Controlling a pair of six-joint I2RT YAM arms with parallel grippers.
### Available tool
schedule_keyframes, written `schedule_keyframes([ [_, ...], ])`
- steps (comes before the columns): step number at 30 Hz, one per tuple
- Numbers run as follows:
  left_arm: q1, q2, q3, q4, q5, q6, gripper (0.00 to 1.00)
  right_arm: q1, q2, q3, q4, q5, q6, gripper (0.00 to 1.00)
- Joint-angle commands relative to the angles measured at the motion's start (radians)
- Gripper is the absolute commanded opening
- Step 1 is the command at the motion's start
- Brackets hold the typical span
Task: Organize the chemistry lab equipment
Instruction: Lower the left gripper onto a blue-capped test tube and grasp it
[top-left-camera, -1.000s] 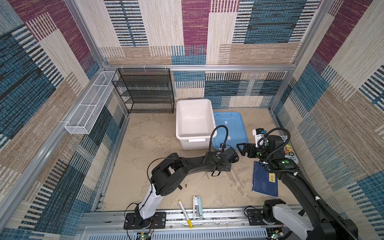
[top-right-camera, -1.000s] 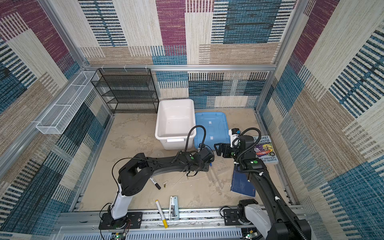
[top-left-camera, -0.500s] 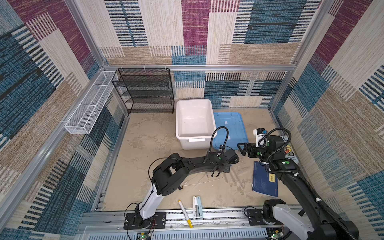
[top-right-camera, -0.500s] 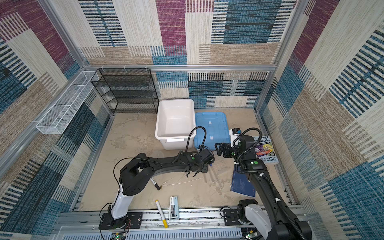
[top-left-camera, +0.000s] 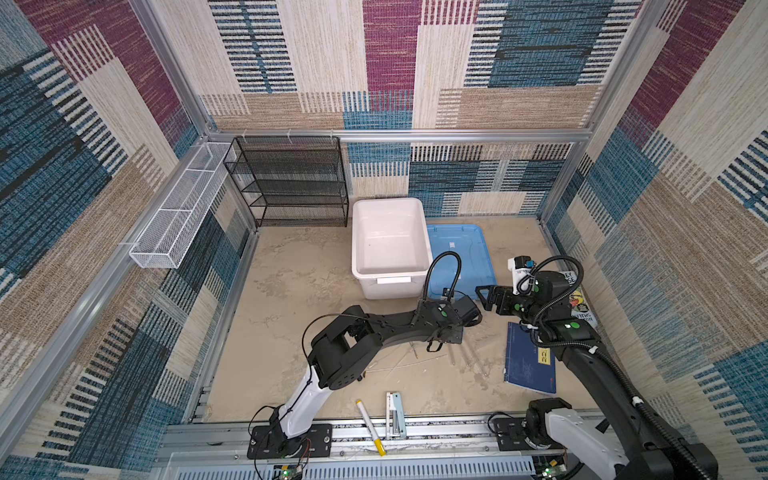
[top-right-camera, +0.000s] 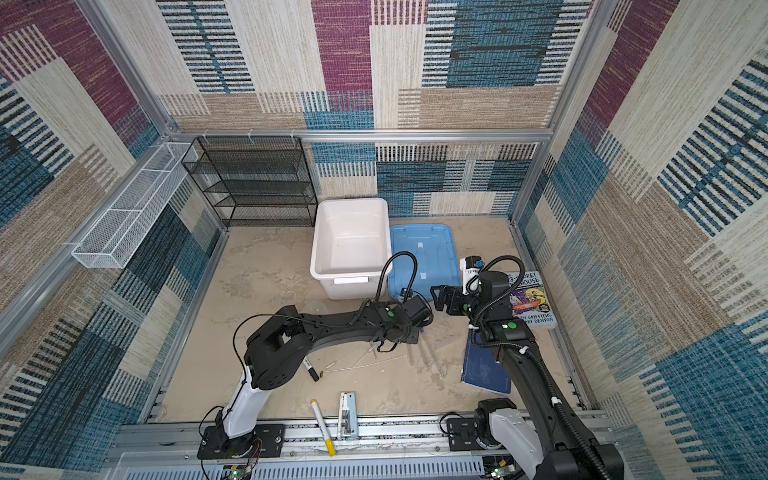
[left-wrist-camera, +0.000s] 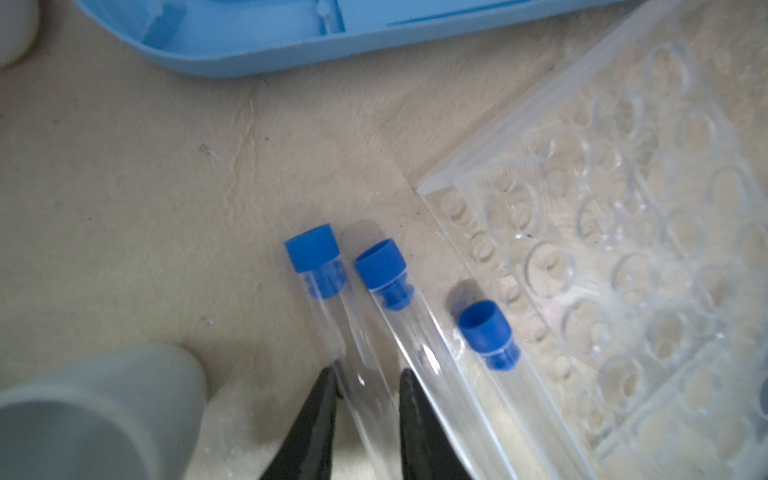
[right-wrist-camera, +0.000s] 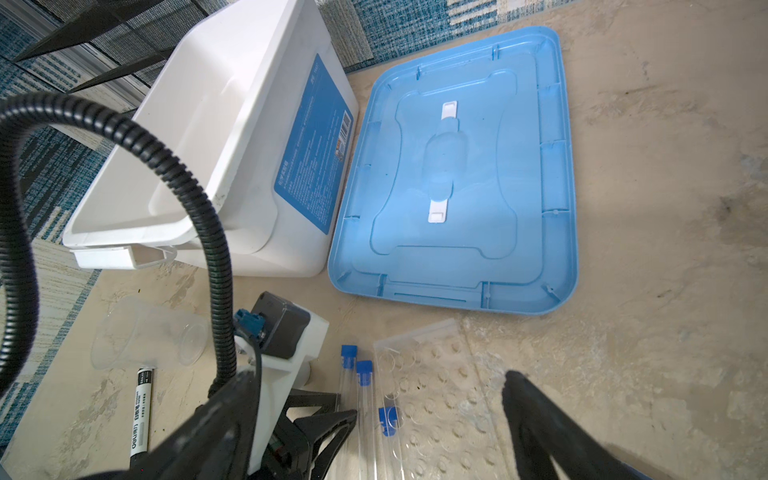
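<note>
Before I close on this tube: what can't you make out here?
- Left wrist view: whether the left gripper pinches the test tube; the frame edge crops its fingers.
- Both top views: that gripper, hidden under its own arm.
- A top view: thin clear rods, too faint to count.

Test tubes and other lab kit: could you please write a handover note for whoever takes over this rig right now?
Left gripper: fingers flank the outer tube on the table; grip unclear.
Right gripper: open, empty, raised near the lid.
Three tubes lie by the rack edge; beaker on its side near the bin; rods on the table.
Done: nothing stored; bin looks empty.
Left: tubes, rack, beaker, rods.
</note>
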Motion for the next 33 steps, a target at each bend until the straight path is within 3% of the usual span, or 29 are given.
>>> schedule_keyframes([
  [1,-0.005,-0.009,0.0,-0.059,-0.019,0.059,0.28,0.001,0.002,0.004,-0.004,0.011,0.004,0.94],
  [9,-0.02,0.001,0.025,-0.09,-0.012,0.098,0.33,0.001,0.014,0.009,-0.006,0.013,0.001,0.94],
  [21,-0.01,0.008,0.032,-0.089,-0.002,0.089,0.28,0.001,-0.02,0.0,0.005,0.017,0.007,0.94],
  [33,-0.005,-0.115,-0.152,0.179,-0.002,0.101,0.24,0.001,-0.04,-0.006,0.039,-0.015,0.007,0.94],
])
